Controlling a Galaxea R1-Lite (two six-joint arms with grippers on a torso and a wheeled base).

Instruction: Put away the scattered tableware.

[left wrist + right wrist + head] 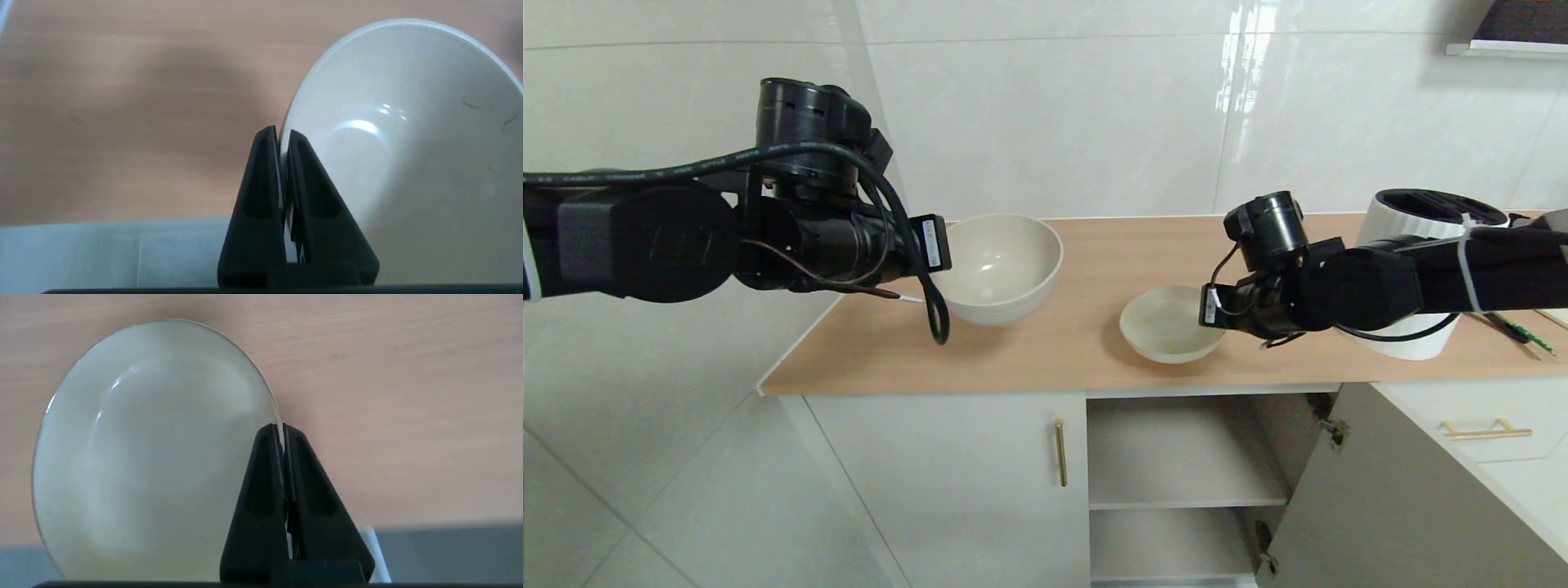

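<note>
A large cream bowl (1003, 265) is tilted above the left part of the wooden counter (1086, 343); my left gripper (283, 140) is shut on its rim (298, 106). A smaller, shallow cream bowl (1166, 322) is near the counter's front edge, and my right gripper (283, 434) is shut on its rim (274, 392). In the head view the left gripper (935, 245) meets the large bowl from the left, and the right gripper (1213, 306) meets the small bowl from the right.
A white cylindrical holder (1425, 269) with a dark slotted top stands at the counter's right end. Below, the cabinet's right door (1405, 498) hangs open, showing bare shelves (1176, 482). The left door (947, 482) is closed. A tiled wall (1094, 106) backs the counter.
</note>
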